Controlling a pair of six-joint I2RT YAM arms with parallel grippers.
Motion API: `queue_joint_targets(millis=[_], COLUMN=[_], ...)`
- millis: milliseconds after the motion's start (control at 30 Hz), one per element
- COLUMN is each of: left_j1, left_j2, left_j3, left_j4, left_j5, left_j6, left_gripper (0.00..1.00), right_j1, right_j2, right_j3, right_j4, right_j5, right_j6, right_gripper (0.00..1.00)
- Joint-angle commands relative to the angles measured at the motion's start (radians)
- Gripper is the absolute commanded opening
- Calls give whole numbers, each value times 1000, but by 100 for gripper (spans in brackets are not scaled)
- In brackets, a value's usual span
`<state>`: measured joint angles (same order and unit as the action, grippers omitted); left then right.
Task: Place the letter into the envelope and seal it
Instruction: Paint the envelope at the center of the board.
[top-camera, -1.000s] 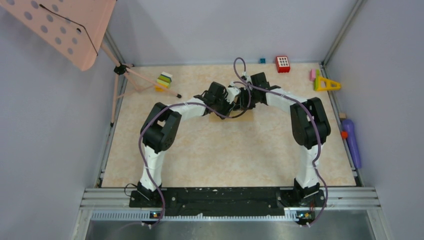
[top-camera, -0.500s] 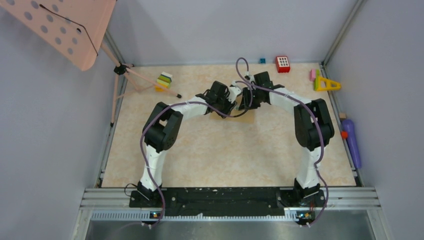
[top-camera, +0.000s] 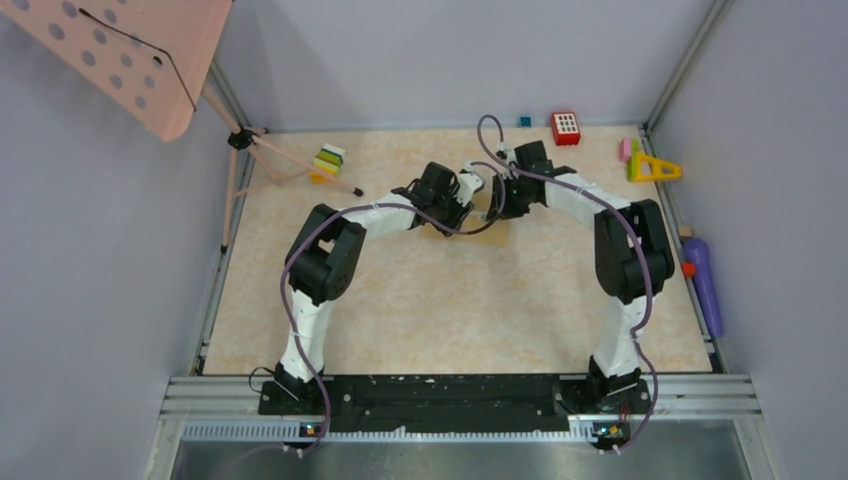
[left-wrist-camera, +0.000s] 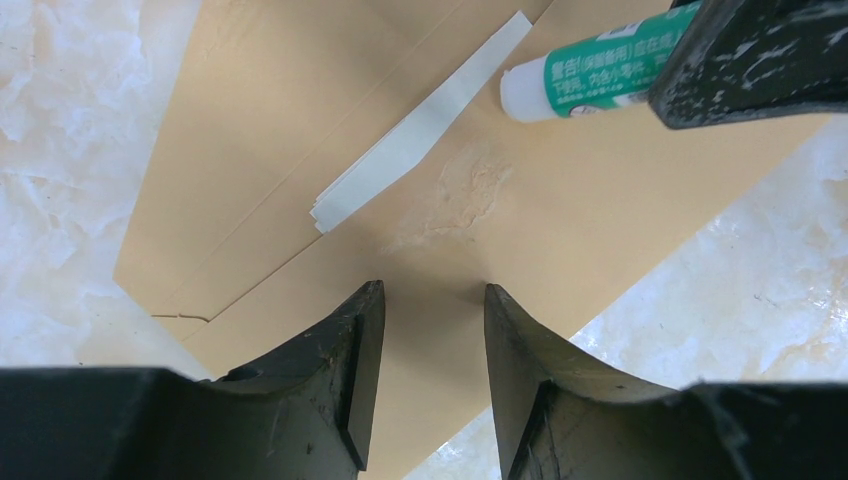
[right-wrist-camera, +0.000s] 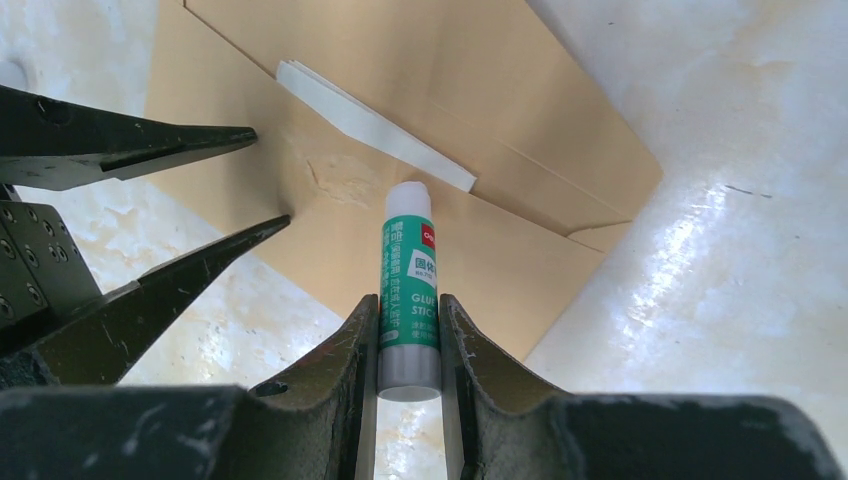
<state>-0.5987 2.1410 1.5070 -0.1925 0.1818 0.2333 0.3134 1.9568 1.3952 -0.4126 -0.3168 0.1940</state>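
Observation:
The tan envelope lies flat on the table, also in the right wrist view and partly under the wrists from above. A white letter edge sticks out of its opening. A pale smear of glue marks the brown paper beside it. My right gripper is shut on a green glue stick, its white tip just above the smear. My left gripper is open and empty, its fingertips down at the envelope near the smear. From above both grippers meet at the table's far middle.
A red block and a small blue cube lie at the back wall. A yellow triangle and a purple bottle lie at the right edge. A pink music stand and stacked coloured blocks are at the back left.
My right arm has shifted a little right and back with the glue stick in it. My left arm has barely moved.

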Motion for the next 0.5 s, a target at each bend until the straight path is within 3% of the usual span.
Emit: queue_joint_targets(millis=[0, 233, 467], left_j1=[4, 2, 2], left_j2=[53, 50, 49], left_j3=[-19, -22, -24], left_j4=[-74, -71, -71], left_j5=[-59, -48, -45], left_j6=[7, 10, 15], left_gripper=[45, 45, 45], right_j1=[-25, -19, 25], right_j2=[-63, -58, 17], right_j3=[11, 5, 45], right_j4=[-40, 37, 58], right_j5=[46, -141, -130], right_j6=[-30, 20, 56], right_gripper=[0, 0, 0])
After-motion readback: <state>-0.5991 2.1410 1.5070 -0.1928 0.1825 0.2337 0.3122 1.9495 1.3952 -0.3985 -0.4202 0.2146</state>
